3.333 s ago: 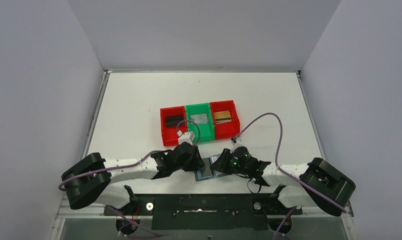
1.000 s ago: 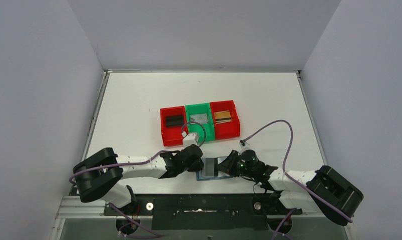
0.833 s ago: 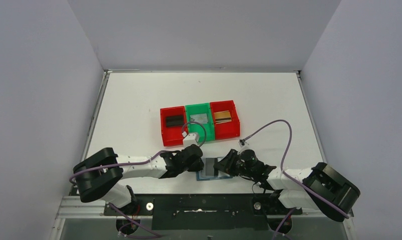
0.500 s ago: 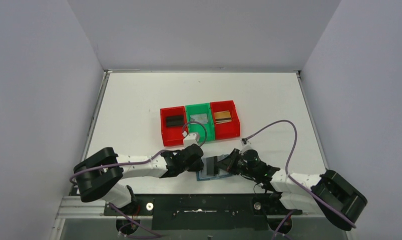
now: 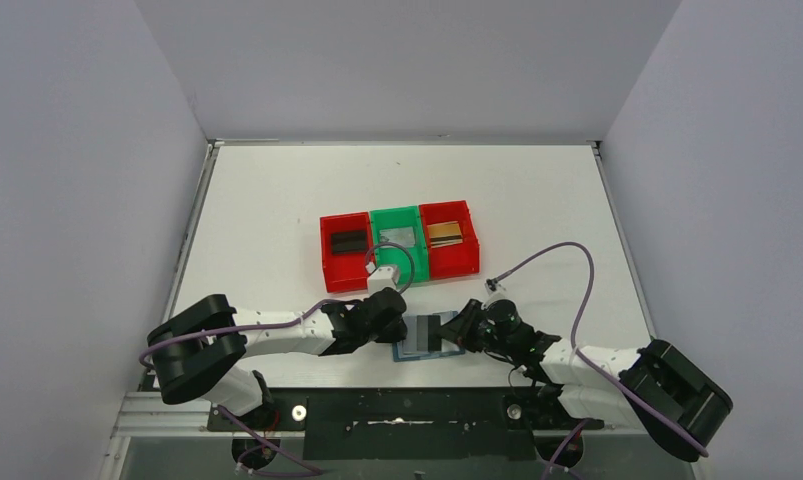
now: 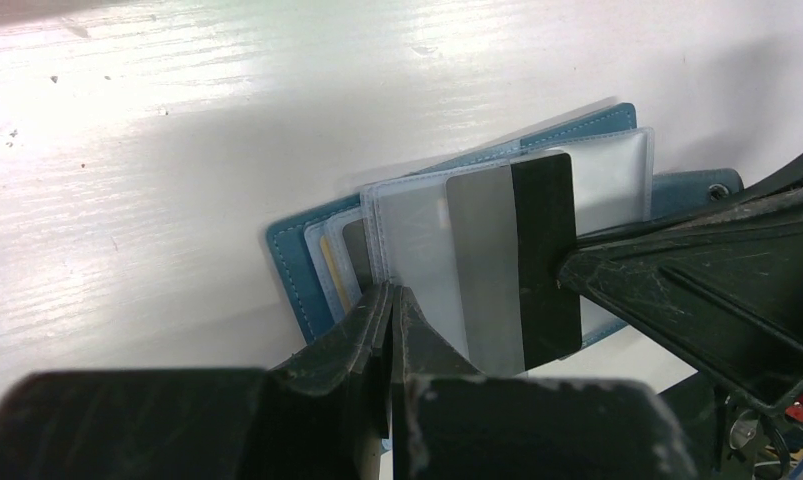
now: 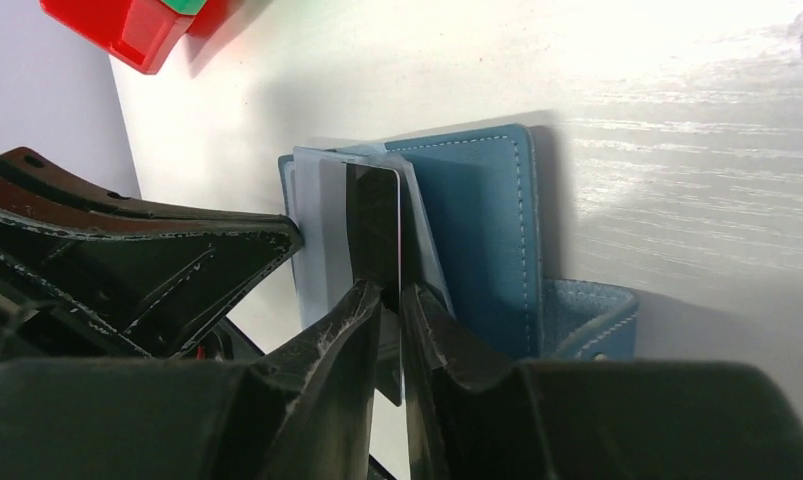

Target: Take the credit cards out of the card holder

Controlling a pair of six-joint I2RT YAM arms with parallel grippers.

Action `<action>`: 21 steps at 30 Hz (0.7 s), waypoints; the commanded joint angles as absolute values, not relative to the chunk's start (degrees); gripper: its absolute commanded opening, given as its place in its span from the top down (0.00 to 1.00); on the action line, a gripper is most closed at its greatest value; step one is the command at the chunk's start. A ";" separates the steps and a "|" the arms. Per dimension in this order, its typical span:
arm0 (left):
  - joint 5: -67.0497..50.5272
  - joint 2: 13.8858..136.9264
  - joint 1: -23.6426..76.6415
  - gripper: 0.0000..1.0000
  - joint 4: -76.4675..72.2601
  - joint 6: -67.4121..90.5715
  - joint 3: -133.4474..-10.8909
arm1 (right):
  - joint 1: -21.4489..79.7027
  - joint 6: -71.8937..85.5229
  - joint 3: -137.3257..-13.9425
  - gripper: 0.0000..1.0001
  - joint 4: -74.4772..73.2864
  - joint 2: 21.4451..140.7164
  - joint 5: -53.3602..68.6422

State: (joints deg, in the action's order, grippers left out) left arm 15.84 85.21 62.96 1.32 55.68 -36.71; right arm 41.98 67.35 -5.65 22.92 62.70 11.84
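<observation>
Near edge of the white table [image 5: 277, 190], from the left: left gripper [image 6: 392, 295], reaching in low, jaws closed, tips pinching the left edge of a clear plastic sleeve [image 6: 417, 235].

Just beyond those tips, card holder [image 6: 292, 255]: teal, lying open and flat on the table between the two grippers, close to the near edge. Clear sleeve fanned out over the lighter blue inside. Tucked in the pockets at the left, only edges showing: a yellow-edged card [image 6: 329, 275] and a dark card [image 6: 355, 262].

Across the sleeve, a grey card with a black stripe [image 6: 512, 265], near end sticking out past the sleeve's edge. Cannot tell whether the far end sits inside a pocket.

Next, right gripper [image 7: 389, 290], coming in low from the right, jaws nearly together and pinching that striped card by its edge. Beside it, on the right of the holder, the snap tab [image 7: 592, 320], curled up off the table.

Farther back, well apart from the holder, a row of three bins touching side by side. In the left red bin [image 5: 339, 272], a black card [image 5: 347, 240]. In the green bin [image 5: 412, 270], a silver card [image 5: 401, 237]. In the right red bin [image 5: 452, 262], a gold card [image 5: 445, 233].
</observation>
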 commanded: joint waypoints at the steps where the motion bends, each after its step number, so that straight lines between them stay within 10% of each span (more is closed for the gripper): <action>1: 13.90 87.45 63.19 1.00 6.20 53.70 -36.55 | 41.60 68.55 -4.74 0.81 29.42 64.37 10.85; 12: 14.65 87.29 63.12 1.00 7.48 53.32 -37.43 | 41.79 65.38 -6.14 0.70 28.33 69.75 10.16; 21: 15.72 87.16 63.10 1.00 8.17 53.87 -37.44 | 41.66 63.03 -6.97 1.00 24.73 68.56 11.33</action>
